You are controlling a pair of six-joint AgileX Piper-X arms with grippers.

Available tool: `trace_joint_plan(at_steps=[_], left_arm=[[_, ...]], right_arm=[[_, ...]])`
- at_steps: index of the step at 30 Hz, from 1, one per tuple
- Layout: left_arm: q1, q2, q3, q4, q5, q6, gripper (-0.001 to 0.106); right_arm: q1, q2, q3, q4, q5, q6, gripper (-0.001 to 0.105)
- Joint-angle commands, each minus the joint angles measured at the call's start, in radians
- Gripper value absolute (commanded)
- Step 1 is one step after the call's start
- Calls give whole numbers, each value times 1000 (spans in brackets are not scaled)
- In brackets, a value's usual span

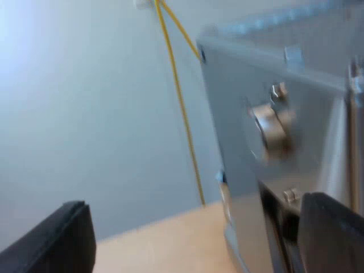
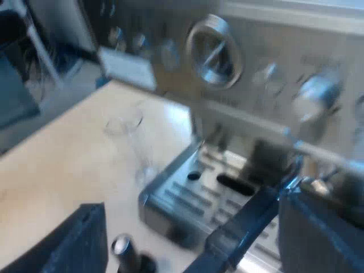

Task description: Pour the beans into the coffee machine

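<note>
1. Nearest the lens, the right gripper (image 2: 190,227) hangs low over the worktop (image 2: 51,176) before the coffee machine (image 2: 267,74). Its two black fingers are spread wide with nothing gripped.
2. A dark handle (image 2: 244,219) slants out from under the machine's front, above the drip tray (image 2: 187,196), close to one finger but not clamped.
3. A small dark thing with a shiny top (image 2: 121,245) sits near the other finger; I cannot tell what it is.
4. The glass (image 2: 128,139) stands upright on the worktop just off the drip tray's corner, in from the worktop's edge and apart from the fingers. Whether it holds beans I cannot tell.
5. The left gripper (image 1: 193,224) is also wide and empty, beside the machine's metal side panel (image 1: 239,102), with a yellow cord (image 1: 182,108) hanging against the wall behind.
6. Judged from this, the task is at its start: the approach to the glass, with no grasp made and nothing poured.
7. The next move calls for the right gripper to line its fingers either side of the glass, close gently on the thin wall, and lift it straight up.
8. After that it must be carried up to the machine's top and tipped there; the dark handle and the front knobs are the things to steer clear of.
</note>
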Motion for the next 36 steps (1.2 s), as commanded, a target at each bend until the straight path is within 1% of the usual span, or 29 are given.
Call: trace_joint_plan(at_steps=[1, 3, 7, 10, 11, 14, 16, 19, 22, 23, 26, 28, 32, 36], left_arm=[[2, -3, -54, 32, -26, -3, 83], [2, -3, -75, 41, -26, -3, 83], [2, -3, -122, 76, -26, -3, 83], [2, -3, -150, 105, -26, -3, 83], [2, -3, -156, 113, -26, -3, 83], [2, -3, -192, 183, -32, -3, 83], [2, -3, -218, 253, -32, -3, 82], [2, -20, -227, 270, -72, -3, 82], [2, -60, -227, 291, -73, -3, 82], [2, -69, -227, 303, -73, -3, 82], [2, -108, -227, 376, -73, -3, 82], [2, -139, -227, 422, -73, -3, 82], [2, -186, -227, 450, -69, -8, 82], [2, -248, -227, 476, -68, -57, 82]], right_arm=[[-75, -4, -39, 4, 1, 41, 65], [-125, 0, -52, 9, -16, 54, 65], [-263, 13, -88, 48, -78, 54, 65], [-359, 14, -101, 65, -101, 48, 65], [-371, 11, -103, 68, -102, 48, 65], [-447, -4, -104, 75, -101, 32, 65], [-494, -23, -104, 96, -101, 12, 64], [-541, -48, -104, 146, -90, -32, 64], [-583, -81, -104, 204, -37, -89, 64], [-591, -88, -104, 213, -29, -96, 64], [-624, -122, -104, 249, 9, -135, 64], [-650, -152, -104, 256, 10, -144, 64], [-661, -194, -104, 264, 14, -144, 64], [-661, -242, -104, 338, 17, -144, 64]])
